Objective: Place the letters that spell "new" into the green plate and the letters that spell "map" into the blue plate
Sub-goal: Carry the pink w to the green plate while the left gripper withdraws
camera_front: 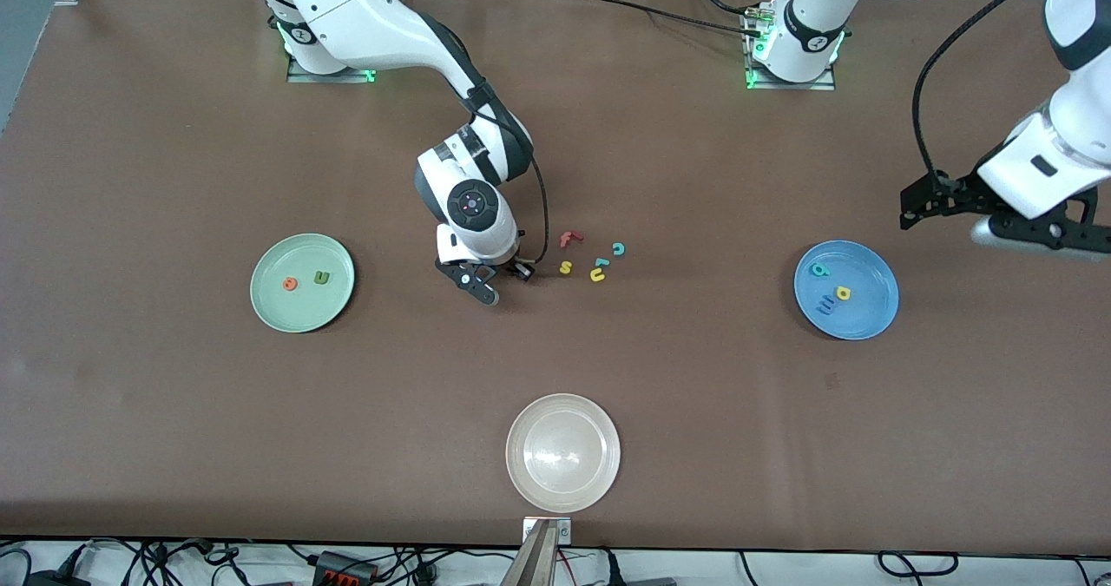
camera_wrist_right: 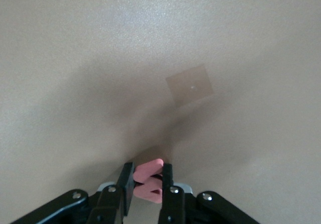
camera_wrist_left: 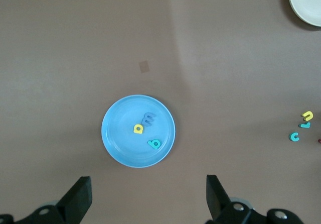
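Note:
My right gripper is down close to the table beside the loose letters, shut on the red-pink w that stands between its fingers. The green plate holds the orange e and the dark green n. The blue plate holds the teal p, the yellow a and the blue m. High up by the blue plate, my left gripper waits wide open and empty.
A red f, a yellow s, a teal c, a yellow u-shape and a small teal piece lie mid-table. A cream-white plate sits near the front edge.

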Robot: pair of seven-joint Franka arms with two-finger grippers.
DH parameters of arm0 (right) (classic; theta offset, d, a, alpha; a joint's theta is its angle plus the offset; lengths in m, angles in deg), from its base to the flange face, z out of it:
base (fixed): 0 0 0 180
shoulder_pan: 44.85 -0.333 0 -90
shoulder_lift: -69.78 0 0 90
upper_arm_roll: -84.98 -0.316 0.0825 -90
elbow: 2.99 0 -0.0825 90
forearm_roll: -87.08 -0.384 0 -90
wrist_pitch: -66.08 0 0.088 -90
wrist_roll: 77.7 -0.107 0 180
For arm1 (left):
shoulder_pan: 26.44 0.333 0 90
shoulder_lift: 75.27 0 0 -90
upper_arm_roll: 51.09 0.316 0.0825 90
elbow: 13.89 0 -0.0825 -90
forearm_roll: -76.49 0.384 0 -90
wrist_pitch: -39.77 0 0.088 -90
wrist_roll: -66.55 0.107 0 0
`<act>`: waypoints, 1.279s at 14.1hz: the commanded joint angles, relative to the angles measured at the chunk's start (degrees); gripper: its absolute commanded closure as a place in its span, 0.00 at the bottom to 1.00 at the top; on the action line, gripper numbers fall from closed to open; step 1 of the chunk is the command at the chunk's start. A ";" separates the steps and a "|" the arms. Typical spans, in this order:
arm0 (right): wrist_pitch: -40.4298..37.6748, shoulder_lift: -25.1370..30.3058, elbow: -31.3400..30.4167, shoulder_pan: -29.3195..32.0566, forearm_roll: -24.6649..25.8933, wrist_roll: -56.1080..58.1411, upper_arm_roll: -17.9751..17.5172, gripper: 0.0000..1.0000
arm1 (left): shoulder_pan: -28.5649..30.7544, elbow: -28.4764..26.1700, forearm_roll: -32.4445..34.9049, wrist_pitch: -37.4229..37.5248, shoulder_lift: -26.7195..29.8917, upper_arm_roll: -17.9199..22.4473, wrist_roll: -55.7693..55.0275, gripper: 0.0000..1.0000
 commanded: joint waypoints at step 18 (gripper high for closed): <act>-22.45 13.98 -9.91 29.58 0.72 60.91 4.23 0.96 | -7.68 -1.62 0.55 -0.58 1.60 4.16 -4.69 0.00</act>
